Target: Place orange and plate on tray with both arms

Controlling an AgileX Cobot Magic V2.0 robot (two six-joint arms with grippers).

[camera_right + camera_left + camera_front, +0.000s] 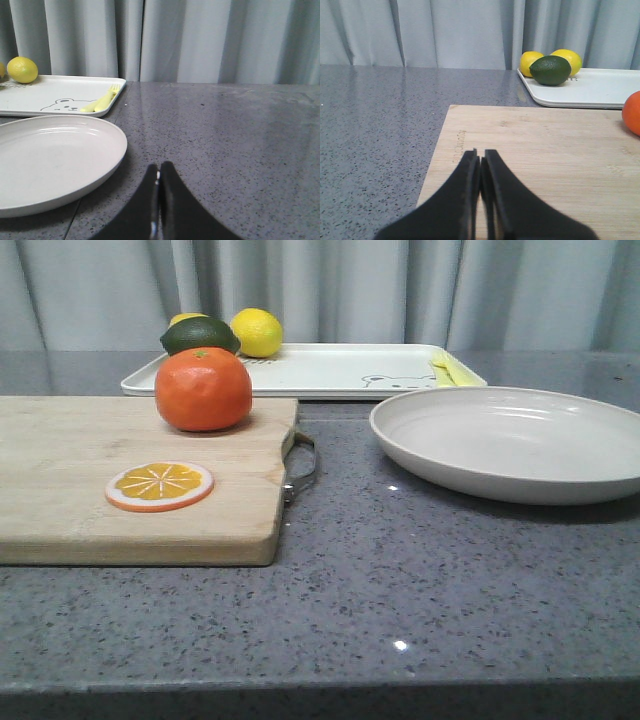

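- Nearest the front camera is the bare speckled grey desk [420, 600]. Just beyond it, on the left, lies a wooden cutting board [130, 490] with a flat orange slice [159, 486] on it.
- The orange [203, 389] sits upright on the far part of that board, near its right edge, stem mark on top.
- The plate [505, 440] rests on the desk to the right, apart from the board. It is empty.
- The tray [330, 370] lies behind both, long side running left to right. 2 lemons [257, 332], a dark green fruit [200, 336] and a yellow fork [443, 368] are at its ends. Its middle is bare.
- The left hand [480, 160] hangs low over the near part of the board with its 2 fingers pressed together, holding nothing. The orange [632, 112] only peeks in at the edge of that wrist view, so it lies ahead and off to the right of that hand.
- The right hand [159, 172] is likewise closed and empty, low over the desk. The plate [50, 160] lies to its left, its rim near the fingertips.
- I would judge the split plain: the left arm is nearer the orange, the right arm nearer the plate, and both hands must open before any grasp.
- Neither thing is on the tray yet.
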